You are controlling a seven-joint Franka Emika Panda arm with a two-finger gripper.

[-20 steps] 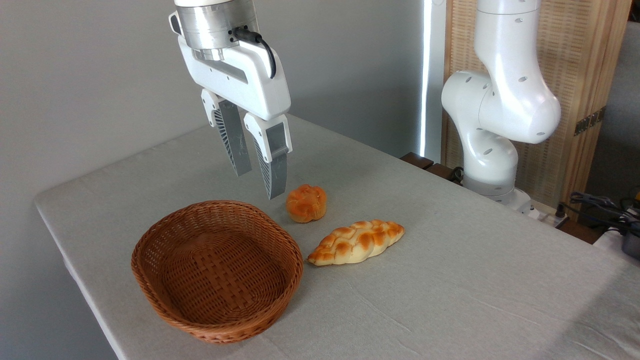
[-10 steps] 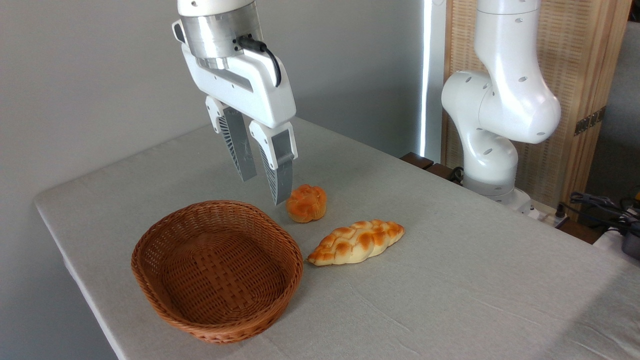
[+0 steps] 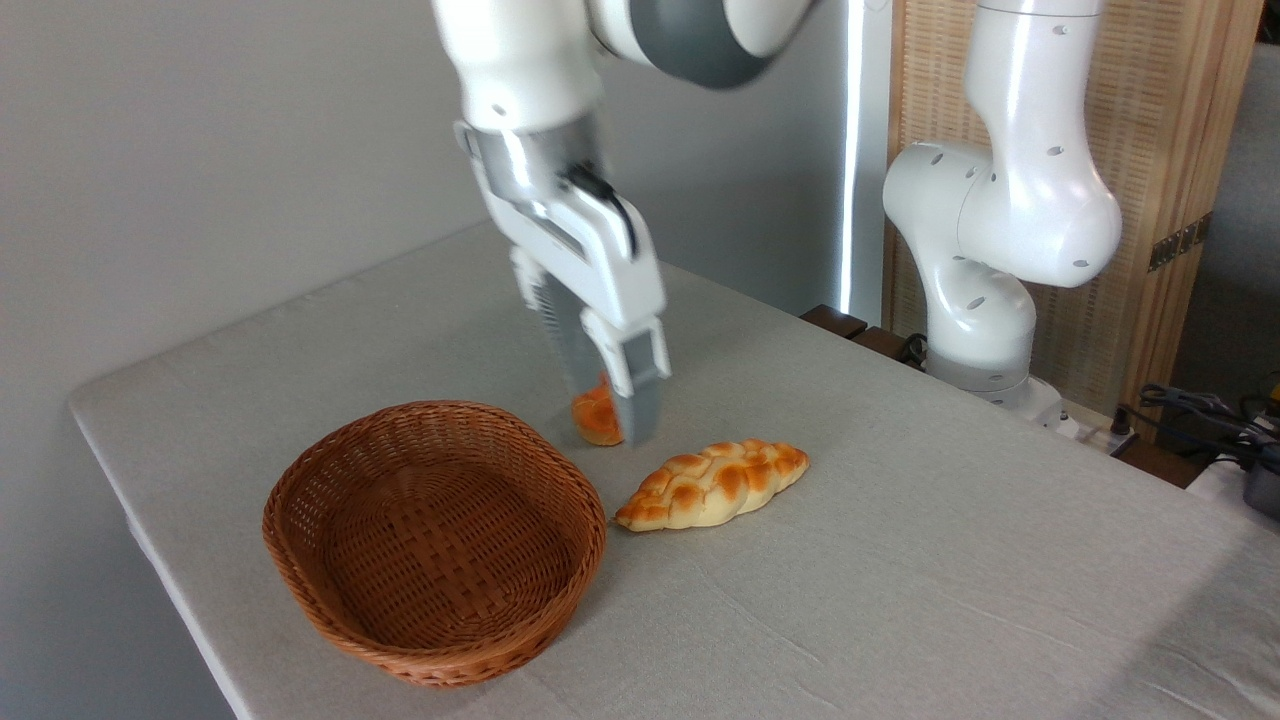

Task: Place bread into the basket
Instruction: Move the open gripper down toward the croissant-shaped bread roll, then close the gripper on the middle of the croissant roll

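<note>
Basket (image 3: 434,540): oval, reddish-brown woven wicker, shallow, flat plaited base; holds nothing. Bread (image 3: 712,484): long braided loaf, pale yellow with toasted golden bumps, pointed ends; lies on the grey cloth-covered table (image 3: 900,560) just right of the basket, not touching it. Bun (image 3: 596,418): small, round, orange, behind the basket's right rim, now half hidden. Gripper (image 3: 615,425): white body, ribbed grey fingers, motion-blurred; has dropped and moved right, still well above the bun; jaws fully open, gripping nothing.
</note>
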